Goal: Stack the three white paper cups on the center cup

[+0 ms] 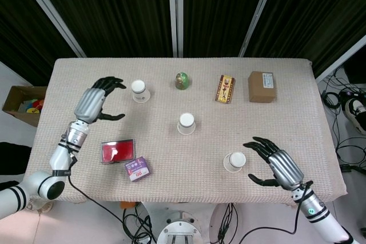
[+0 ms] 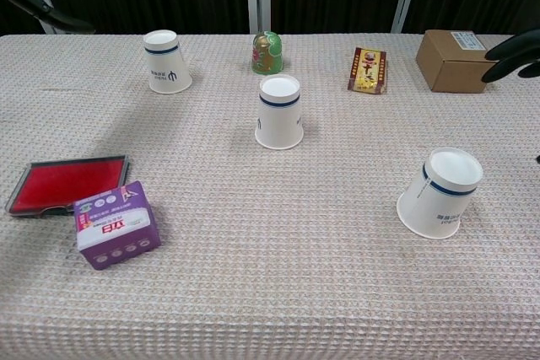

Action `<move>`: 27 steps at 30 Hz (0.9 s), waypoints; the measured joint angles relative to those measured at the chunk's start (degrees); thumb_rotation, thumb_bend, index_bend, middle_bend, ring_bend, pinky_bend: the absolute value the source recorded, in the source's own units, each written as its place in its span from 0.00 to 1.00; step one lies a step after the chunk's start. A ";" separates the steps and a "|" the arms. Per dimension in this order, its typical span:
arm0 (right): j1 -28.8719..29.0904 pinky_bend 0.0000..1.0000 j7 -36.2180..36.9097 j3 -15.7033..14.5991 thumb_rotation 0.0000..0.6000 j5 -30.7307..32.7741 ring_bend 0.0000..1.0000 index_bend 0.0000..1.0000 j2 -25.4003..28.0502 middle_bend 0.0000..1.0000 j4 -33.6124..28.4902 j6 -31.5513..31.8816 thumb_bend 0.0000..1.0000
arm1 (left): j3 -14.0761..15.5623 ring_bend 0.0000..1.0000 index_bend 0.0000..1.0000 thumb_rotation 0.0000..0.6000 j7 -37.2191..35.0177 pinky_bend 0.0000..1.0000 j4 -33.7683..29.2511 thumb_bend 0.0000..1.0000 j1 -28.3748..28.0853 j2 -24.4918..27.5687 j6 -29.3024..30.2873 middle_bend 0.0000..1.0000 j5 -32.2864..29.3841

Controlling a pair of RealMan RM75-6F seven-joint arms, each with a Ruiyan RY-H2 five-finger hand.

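Three white paper cups stand upside down on the table. The centre cup (image 1: 186,123) (image 2: 279,111) is mid-table. A second cup (image 1: 139,90) (image 2: 166,61) stands at the back left, and a third (image 1: 234,162) (image 2: 440,192) at the front right. My left hand (image 1: 95,99) hovers open to the left of the back-left cup, apart from it. Just right of the front-right cup, my right hand (image 1: 275,164) is open with fingers spread and touches nothing. In the chest view only dark fingertips (image 2: 512,50) of the right hand show at the right edge.
A green egg-shaped toy (image 1: 182,80), a snack packet (image 1: 225,89) and a brown cardboard box (image 1: 262,86) line the back. A red tray (image 1: 117,151) and a purple packet (image 1: 136,168) lie at the front left. A carton (image 1: 23,102) sits on the floor, left.
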 measured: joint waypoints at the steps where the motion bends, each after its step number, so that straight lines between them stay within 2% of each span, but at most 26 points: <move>1: -0.33 0.18 -0.35 -0.10 1.00 0.05 0.09 0.18 0.34 0.24 -0.22 0.39 0.19 | -0.23 0.12 0.27 1.00 1.08 0.14 1.05 0.06 -1.03 -0.11 -1.72 0.18 -1.08; 10: -0.89 0.18 -2.51 0.06 1.00 1.47 0.09 0.18 1.11 0.24 -1.57 -0.06 0.19 | -0.92 0.12 0.23 1.00 14.60 0.15 15.23 0.06 -12.89 -3.82 -18.21 0.15 -11.71; 15: -0.66 0.18 -2.97 0.64 1.00 2.43 0.09 0.18 0.71 0.24 -1.43 -0.78 0.19 | -0.37 0.12 0.23 1.00 19.37 0.15 22.70 0.07 -18.14 -7.03 -25.81 0.15 -19.21; 19: -0.51 0.18 -3.29 0.97 1.00 3.29 0.09 0.18 0.50 0.24 -1.29 -1.48 0.19 | 0.41 0.12 0.23 1.00 21.63 0.17 27.16 0.10 -20.99 -9.85 -28.63 0.15 -22.90; 27: -0.66 0.18 -3.68 1.37 1.00 4.55 0.09 0.18 0.25 0.24 -1.18 -1.95 0.19 | 0.97 0.12 0.23 1.00 21.17 0.18 33.61 0.18 -25.10 -13.97 -33.67 0.15 -26.82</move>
